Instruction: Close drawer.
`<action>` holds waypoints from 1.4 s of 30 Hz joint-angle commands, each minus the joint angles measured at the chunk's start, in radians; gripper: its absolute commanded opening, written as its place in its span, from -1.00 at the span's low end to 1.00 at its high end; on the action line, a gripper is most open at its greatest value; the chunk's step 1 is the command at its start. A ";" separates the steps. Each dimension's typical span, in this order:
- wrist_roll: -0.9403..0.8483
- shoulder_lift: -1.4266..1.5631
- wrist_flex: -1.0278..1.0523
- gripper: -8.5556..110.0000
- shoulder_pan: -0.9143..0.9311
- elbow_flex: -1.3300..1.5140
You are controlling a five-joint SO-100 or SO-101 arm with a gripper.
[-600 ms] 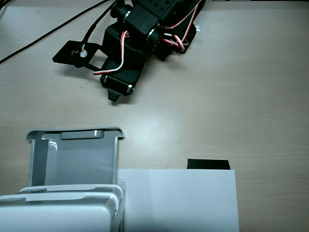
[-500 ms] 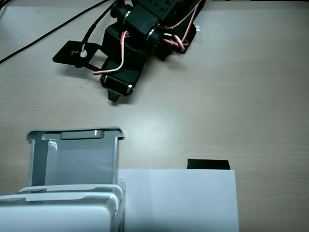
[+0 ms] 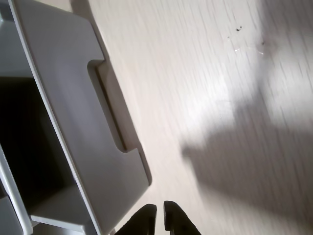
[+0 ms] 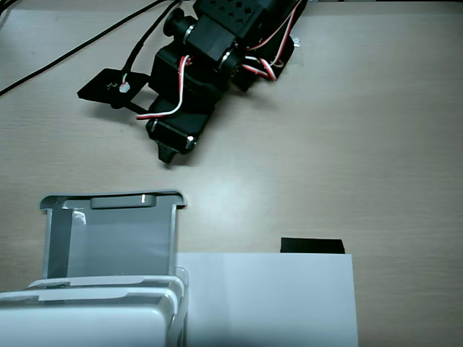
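Pulled well out of its white unit [image 4: 87, 318] at the lower left of the fixed view: the drawer [image 4: 112, 235], slot-handled lip facing the arm. Poised just off that lip over bare table [image 4: 376, 137], touching nothing: the black gripper [image 3: 160, 215], fingertips nearly pressed together, only a sliver between them in the wrist view. Beside the unit, a white paper sheet [image 4: 268, 300] with a small black block [image 4: 312, 246] at its far edge.

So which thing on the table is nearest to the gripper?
The drawer, pulled out of its white unit: its front lip faces the gripper. The white paper sheet and small black block lie farther.
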 commanded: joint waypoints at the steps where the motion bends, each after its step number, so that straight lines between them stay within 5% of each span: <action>1: 0.018 -0.005 -0.012 -0.85 -0.003 -0.049; 42: 0.198 0.175 0.124 -0.85 -0.012 -0.021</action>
